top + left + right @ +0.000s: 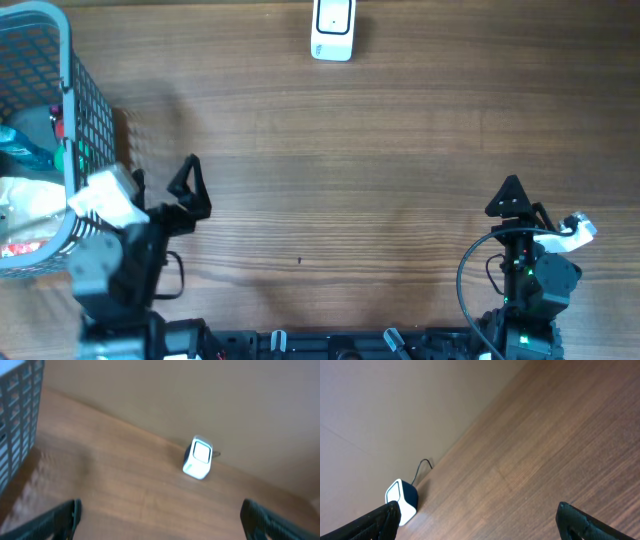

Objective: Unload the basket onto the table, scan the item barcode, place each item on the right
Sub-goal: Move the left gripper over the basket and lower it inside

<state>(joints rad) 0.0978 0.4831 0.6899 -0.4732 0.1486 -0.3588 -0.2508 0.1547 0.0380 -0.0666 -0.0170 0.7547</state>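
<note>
A white barcode scanner [333, 30] with a dark body stands at the table's far edge, also in the left wrist view [199, 457] and the right wrist view [402, 500]. Packaged items, one blue [20, 148] and one white and red [25, 225], lie in the grey mesh basket [70, 90] at the left. My left gripper [189, 186] hangs open beside the basket's right wall, nothing between its fingers [160, 519]. My right gripper [512, 200] stands open and empty near the front right [479, 519]. Both are far from the scanner.
The basket wall [17, 420] rises at the left of the left wrist view, close to that arm. A thin black cable [422, 466] runs from the scanner to the wall. Bare wooden tabletop [350, 180] lies between the two arms and the scanner.
</note>
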